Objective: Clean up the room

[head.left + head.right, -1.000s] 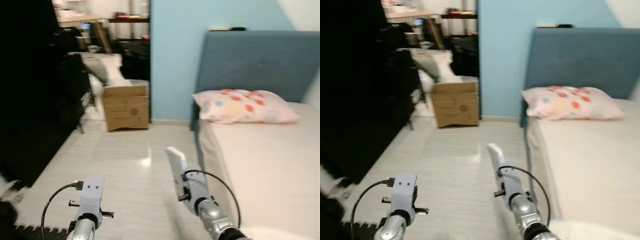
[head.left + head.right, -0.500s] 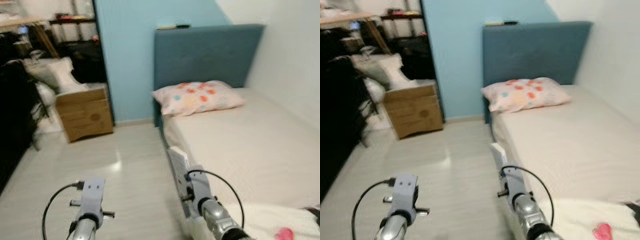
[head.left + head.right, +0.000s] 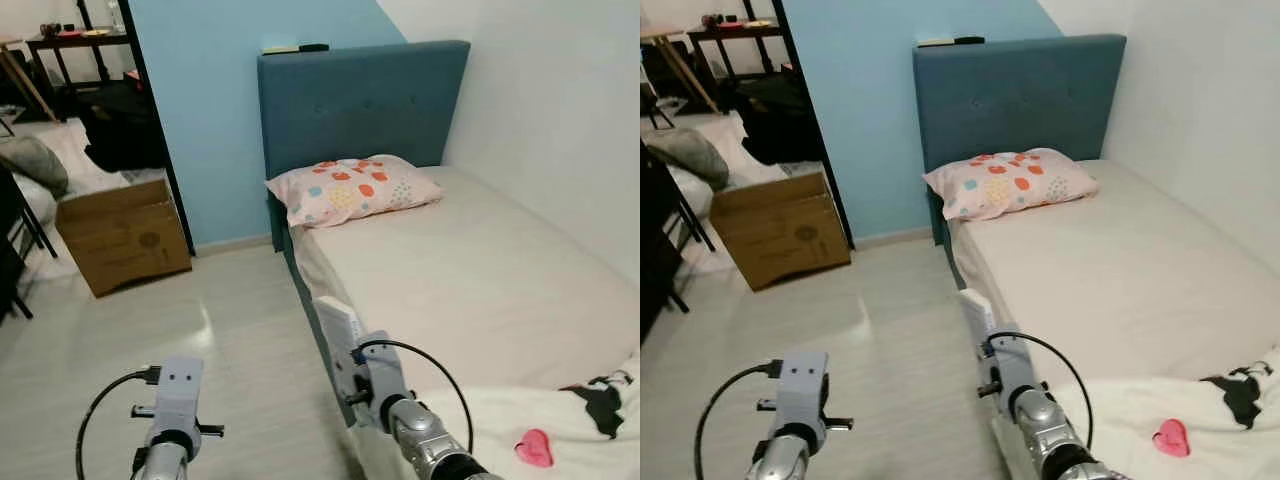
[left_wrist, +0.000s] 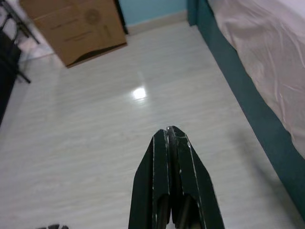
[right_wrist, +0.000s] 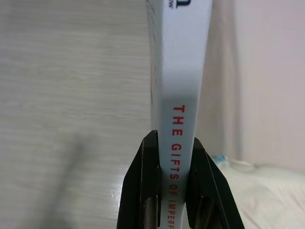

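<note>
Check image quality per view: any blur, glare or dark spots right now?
Eye views: sharp, evenly lit; the dark room behind the cardboard box loses detail. Left wrist view: a bright ceiling-light glare spot on the floor; the shut left gripper is crisp. Right wrist view: the book in the right gripper is soft at its far end, red spine lettering readable.

The book's (image 5: 180, 95) spine lettering runs off the wrist view's edge. At five o'clock a white blanket (image 3: 520, 425) is cropped; its black print (image 3: 600, 400) is perhaps a figure.
</note>
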You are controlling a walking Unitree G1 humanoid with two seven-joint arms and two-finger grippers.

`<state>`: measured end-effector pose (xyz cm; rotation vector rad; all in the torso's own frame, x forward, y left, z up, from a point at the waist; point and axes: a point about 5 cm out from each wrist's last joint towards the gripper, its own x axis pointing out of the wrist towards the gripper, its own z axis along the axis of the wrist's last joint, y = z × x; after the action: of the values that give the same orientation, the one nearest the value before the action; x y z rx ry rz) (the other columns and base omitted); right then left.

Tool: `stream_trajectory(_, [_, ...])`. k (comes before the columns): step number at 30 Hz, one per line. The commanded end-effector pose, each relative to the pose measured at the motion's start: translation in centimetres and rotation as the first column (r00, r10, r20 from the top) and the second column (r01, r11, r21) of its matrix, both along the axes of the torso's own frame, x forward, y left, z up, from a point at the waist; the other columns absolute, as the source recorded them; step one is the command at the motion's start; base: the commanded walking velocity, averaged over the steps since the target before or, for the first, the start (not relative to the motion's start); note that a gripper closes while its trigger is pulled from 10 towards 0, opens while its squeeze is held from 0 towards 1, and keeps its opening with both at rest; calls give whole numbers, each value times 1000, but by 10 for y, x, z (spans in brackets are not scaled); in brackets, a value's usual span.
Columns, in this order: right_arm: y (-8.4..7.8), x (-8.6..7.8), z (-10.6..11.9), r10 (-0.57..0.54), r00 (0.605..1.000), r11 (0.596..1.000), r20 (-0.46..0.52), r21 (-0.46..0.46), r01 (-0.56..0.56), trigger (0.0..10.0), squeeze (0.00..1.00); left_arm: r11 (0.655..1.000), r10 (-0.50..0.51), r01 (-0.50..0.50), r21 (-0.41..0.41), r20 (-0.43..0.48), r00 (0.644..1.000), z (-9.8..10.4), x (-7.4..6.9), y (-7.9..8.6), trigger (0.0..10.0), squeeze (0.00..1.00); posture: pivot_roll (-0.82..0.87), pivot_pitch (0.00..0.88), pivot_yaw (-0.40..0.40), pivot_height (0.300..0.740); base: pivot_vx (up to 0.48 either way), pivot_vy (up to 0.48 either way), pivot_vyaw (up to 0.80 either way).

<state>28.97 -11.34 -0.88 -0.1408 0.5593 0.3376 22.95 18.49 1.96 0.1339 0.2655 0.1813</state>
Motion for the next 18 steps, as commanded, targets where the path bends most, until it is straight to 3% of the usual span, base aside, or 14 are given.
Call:
stream_trajectory(1, [7, 6, 8, 38, 998, 999, 44, -1, -38, 10000, 0, 1000, 26, -26, -4, -7, 1000, 0, -4, 2, 10000, 0, 74, 0, -80, 740, 0, 0, 0])
stream_trajectory(11, [30, 12, 15, 91, 995, 995, 48, 21, -93, 10000, 0, 997, 69, -69, 19, 0, 998, 8, -26, 10, 10000, 0, 162, 0, -113, 740, 0, 0, 0])
stream_trajectory(18, [26, 10, 12, 55, 998, 998, 35, 20, -56, 10000, 0, 999, 49, -49, 11, 31, 998, 19, -21, 5, 10000, 0, 152, 0, -66, 740, 0, 0, 0])
